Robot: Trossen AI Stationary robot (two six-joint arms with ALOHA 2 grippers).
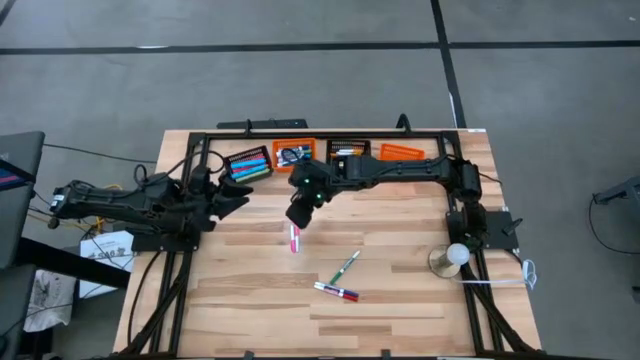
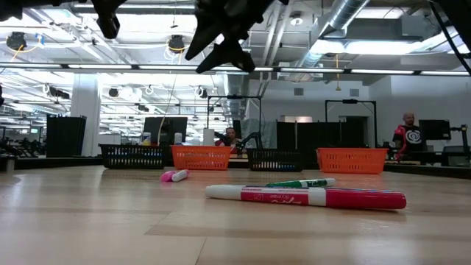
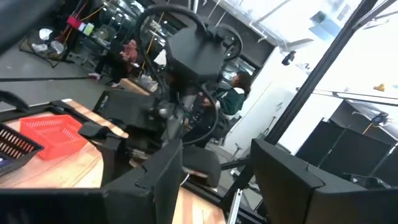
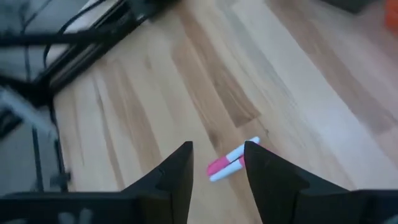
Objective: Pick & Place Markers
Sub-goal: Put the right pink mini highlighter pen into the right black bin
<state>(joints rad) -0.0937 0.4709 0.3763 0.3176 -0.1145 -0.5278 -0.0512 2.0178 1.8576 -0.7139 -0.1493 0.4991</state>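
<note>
Two pink-and-white markers lie flat on the wooden table, left of the middle. My right gripper hangs open above them, clear of them. In the right wrist view the markers show below and between the spread fingers of my right gripper. A green marker and a red-and-blue marker lie flat nearer the near edge. In the low view the pink markers lie farther back than the green marker and the red marker. My left gripper waits open and raised at the table's left.
Along the far edge stand a black basket holding markers, an orange basket, a second black basket and a second orange basket. A white round object on a base sits at the right edge. People show in the room beyond.
</note>
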